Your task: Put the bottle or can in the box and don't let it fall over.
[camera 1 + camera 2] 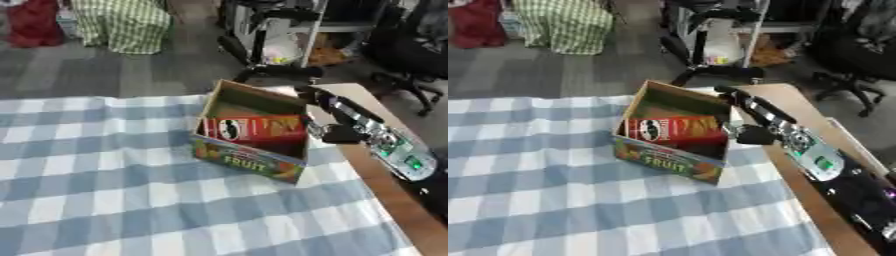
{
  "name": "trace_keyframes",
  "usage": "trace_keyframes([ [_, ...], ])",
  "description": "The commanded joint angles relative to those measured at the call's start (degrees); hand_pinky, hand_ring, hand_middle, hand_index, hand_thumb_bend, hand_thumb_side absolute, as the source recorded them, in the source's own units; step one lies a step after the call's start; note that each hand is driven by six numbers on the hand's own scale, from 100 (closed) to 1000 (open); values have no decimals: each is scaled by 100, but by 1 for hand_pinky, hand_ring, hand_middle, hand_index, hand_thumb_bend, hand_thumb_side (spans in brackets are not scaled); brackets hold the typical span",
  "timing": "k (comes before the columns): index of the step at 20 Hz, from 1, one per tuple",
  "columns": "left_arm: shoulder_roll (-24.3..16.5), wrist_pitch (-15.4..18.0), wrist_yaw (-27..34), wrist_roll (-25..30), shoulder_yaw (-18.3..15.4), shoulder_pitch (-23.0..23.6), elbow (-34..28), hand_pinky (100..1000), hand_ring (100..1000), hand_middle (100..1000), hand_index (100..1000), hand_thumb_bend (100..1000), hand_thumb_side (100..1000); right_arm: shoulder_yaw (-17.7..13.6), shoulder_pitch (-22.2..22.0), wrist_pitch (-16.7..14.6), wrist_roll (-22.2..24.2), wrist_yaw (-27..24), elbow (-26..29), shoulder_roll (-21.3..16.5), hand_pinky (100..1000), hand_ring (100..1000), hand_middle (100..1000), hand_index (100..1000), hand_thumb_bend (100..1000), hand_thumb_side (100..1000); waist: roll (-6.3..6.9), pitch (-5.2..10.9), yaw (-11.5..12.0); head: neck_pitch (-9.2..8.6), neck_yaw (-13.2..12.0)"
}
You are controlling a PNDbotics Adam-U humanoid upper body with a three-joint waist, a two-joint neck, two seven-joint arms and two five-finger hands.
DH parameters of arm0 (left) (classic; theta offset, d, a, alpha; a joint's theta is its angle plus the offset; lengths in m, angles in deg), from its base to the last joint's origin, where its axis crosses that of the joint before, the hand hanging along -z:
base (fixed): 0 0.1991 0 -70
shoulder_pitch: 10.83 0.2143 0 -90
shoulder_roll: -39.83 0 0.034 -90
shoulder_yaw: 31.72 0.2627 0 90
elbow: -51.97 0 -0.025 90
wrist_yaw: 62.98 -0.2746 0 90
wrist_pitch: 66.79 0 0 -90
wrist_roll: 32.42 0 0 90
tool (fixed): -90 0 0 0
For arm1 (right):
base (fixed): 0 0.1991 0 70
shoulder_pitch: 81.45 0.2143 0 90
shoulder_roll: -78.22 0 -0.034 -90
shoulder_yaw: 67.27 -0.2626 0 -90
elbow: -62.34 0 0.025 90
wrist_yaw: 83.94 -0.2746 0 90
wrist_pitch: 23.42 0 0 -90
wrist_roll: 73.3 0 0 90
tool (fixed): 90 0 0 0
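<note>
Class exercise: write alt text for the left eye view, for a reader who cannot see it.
A red can lies on its side inside an open cardboard fruit box on a blue checked tablecloth. The robot's right hand reaches in beside the can's end.

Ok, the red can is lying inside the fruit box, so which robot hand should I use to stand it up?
The right robot hand: it is already at the box's right wall, beside the end of the red can. The left robot hand shows in neither view.

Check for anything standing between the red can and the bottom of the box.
Nothing visible blocks it. The red can lies sideways inside the box, with the right hand at its right end. The box floor below is mostly hidden.
</note>
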State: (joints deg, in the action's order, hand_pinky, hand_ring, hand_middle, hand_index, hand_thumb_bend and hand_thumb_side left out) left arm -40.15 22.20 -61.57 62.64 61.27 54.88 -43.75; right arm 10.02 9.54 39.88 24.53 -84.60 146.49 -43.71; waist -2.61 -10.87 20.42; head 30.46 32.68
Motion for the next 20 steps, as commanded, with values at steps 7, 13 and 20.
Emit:
trace_keyframes([
  [7, -39, -4, 3, -6, -44, 5, -94, 836, 871, 713, 915, 434, 899, -306, -173, 43, -766, 262, 936, 65, 1000, 1000, 962, 1000, 100, 423, 33, 58, -281, 26, -115],
  [13, -81, -20, -39, -120, -181, 249, -33, 836, 872, 713, 913, 433, 901, -114, -552, 453, -733, -657, 2794, 780, 1000, 1000, 918, 1000, 100, 470, 39, 190, -824, 360, -598],
  [20, -174, -27, -113, -279, -344, 518, 32, 836, 873, 714, 912, 434, 901, 279, -669, 32, 149, -1356, 3042, 2083, 988, 1000, 864, 1000, 100, 470, -42, 360, -1401, 768, -1251],
])
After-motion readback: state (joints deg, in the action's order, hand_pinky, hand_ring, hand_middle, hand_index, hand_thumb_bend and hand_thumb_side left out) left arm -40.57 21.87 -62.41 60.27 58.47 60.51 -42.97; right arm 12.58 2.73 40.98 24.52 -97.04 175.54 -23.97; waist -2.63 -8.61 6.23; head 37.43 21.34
